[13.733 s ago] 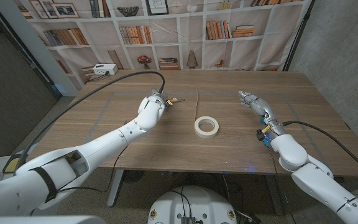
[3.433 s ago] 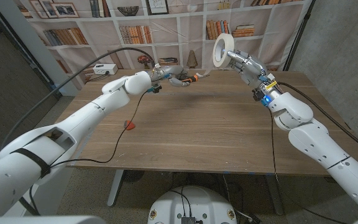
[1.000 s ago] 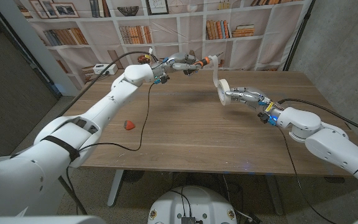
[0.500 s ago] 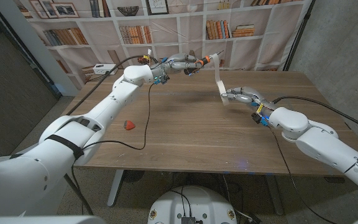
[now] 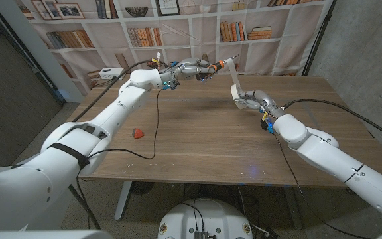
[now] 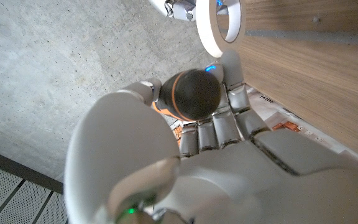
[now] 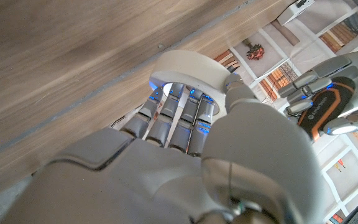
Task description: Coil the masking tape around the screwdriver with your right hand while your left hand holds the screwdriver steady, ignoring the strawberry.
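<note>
Nearest in the head view, the strawberry [image 5: 136,133] is lying alone on the wooden table [image 5: 197,153] at lower left, well apart from the work and best left alone. Further in, right of centre, the right robot hand [image 5: 252,101] is gripping the masking tape [image 5: 237,93], its fingers [image 7: 180,118] passing through the core of the cream-white roll, with a strip of tape seeming to lead upward from the roll toward the screwdriver. The roll is probably light and stiff at its cardboard ring, so holding it through the core looks sound, while the loose strip is thin, sticky and likely to twist or tear under a jerk. Farthest back, at upper centre, the left robot hand [image 5: 190,69] is holding the screwdriver [image 5: 219,64] in the air above the table's far edge, fingers wrapped around the black and orange handle [image 6: 190,94], its shaft pointing right. The handle looks rigid, rounded and fairly grippy.
</note>
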